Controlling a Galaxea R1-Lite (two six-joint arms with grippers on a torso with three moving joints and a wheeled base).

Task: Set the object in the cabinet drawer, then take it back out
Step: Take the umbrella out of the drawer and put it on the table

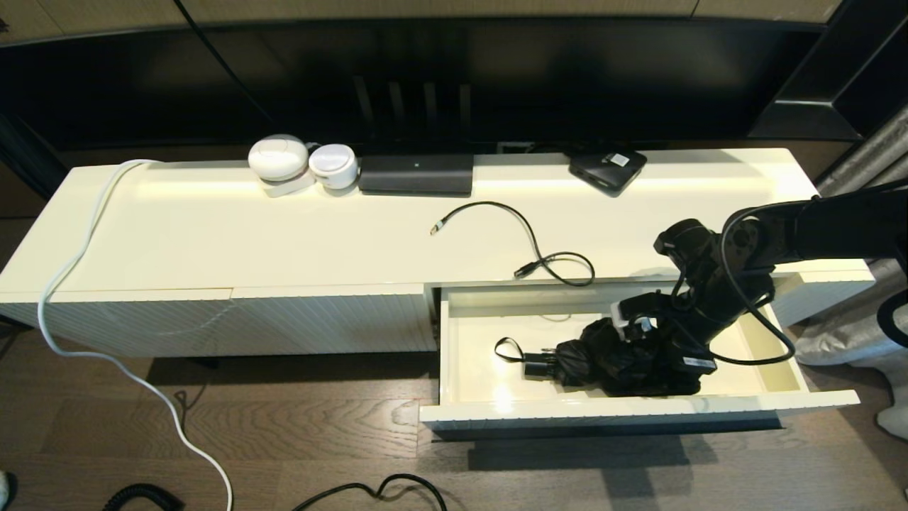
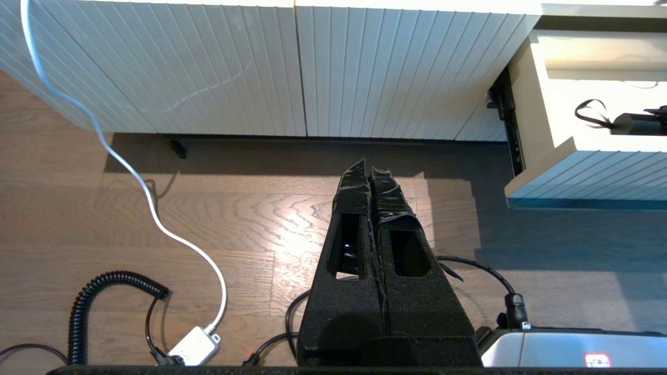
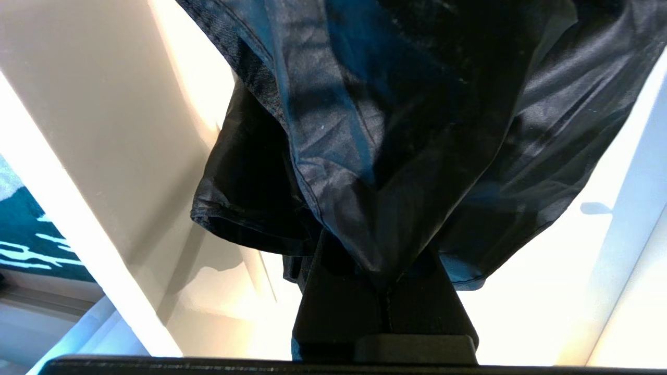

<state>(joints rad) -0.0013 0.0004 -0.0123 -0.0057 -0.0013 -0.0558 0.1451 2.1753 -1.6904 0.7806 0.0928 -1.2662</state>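
Black folded umbrella [image 1: 610, 362] fills the open cabinet drawer's [image 1: 638, 410] right half, apparently pinched by the right claw [image 3: 385, 291].

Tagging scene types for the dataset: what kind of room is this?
Probably a home living room. A long, low cream TV-style cabinet stands on wood flooring, carrying a black set-top-style box and loose cable, with what looks like a large dark screen behind.

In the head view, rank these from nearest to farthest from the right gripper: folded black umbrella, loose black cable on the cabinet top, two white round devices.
1. Folded black umbrella: in the open cabinet drawer, at the right gripper.
2. Loose black cable: on the cabinet top, just behind the drawer.
3. White round devices: back left of the top.
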